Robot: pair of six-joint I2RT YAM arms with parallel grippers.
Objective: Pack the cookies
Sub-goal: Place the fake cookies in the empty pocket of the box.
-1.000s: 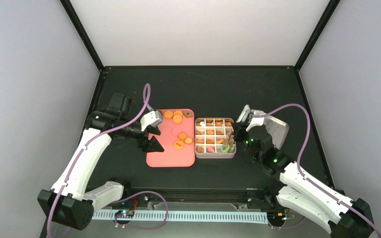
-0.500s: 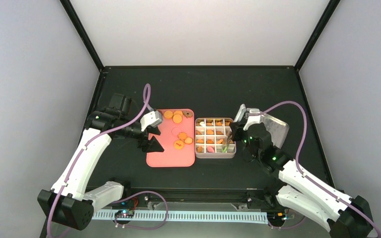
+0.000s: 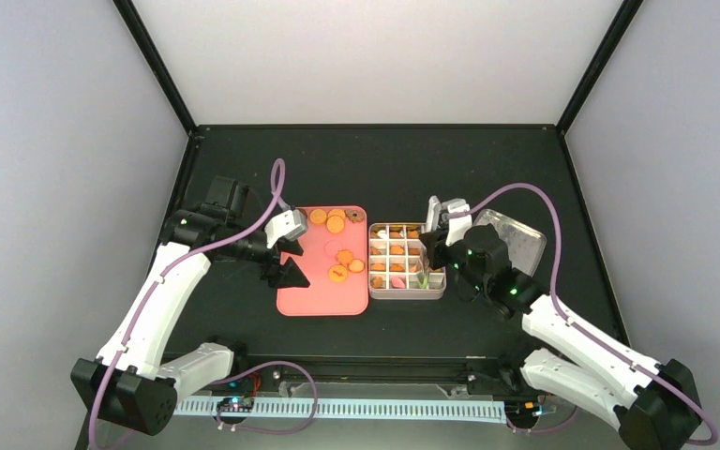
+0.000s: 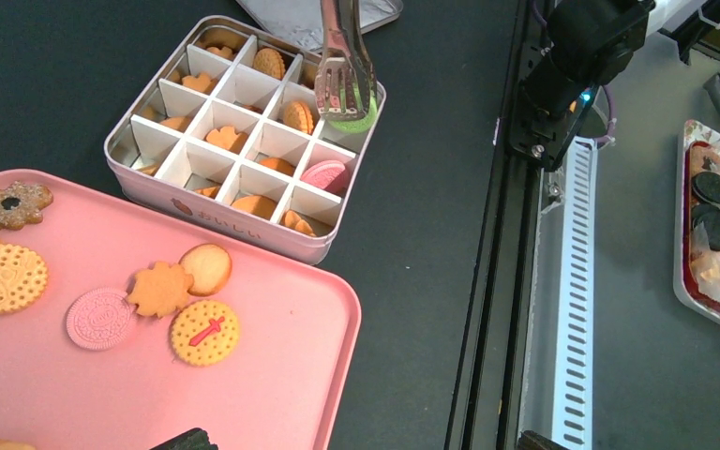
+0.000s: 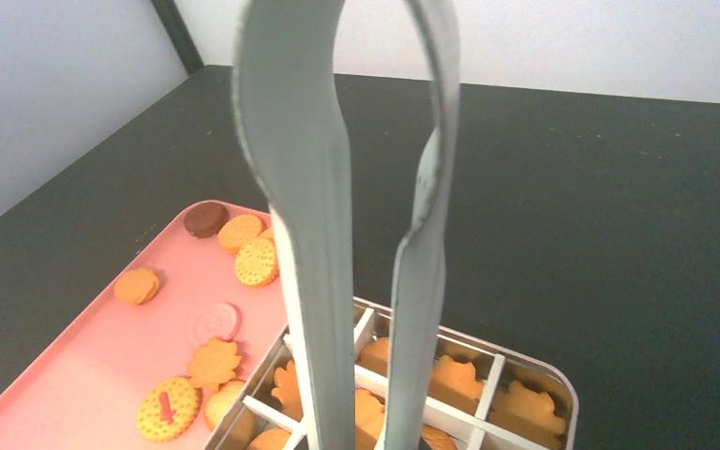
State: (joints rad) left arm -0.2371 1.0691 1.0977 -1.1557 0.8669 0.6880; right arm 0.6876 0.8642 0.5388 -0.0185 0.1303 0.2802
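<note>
The right gripper (image 3: 436, 242) is clamping a pair of silver metal tongs (image 4: 342, 56) partway up their arms and squeezing them narrow. The tong tips are pinching a round green cookie (image 4: 357, 119) at the near-right corner cell of the square metal tin with white dividers (image 4: 244, 228). I cannot tell whether the cookie is resting on the cell floor or hanging just above it. Most other cells are holding orange cookies, and one is holding a pink cookie (image 4: 323, 174).

The left gripper (image 3: 288, 273) is hovering wide and empty over the left edge of the flat pink plastic tray (image 4: 272, 375). The tray is lying just beside the tin on the black tabletop (image 4: 75, 75). The loose cookies (image 4: 159, 289), mostly orange, are lying flat on the tray, near that gripper but apart from it.

Handling, as a judgement:
- **Feel:** the cookies are looking light, thin and stiff, probably brittle at the scalloped edges and a little slick on the faces.
- **Where to take hold:** across two opposite edges or flat face to face, with a gentle squeeze. Too hard a pinch is risking a snap, or the disc shooting out sideways.
- **Placing:** the cells are looking snug, so a cookie is likely needing to go in tilted and be let go low.
</note>
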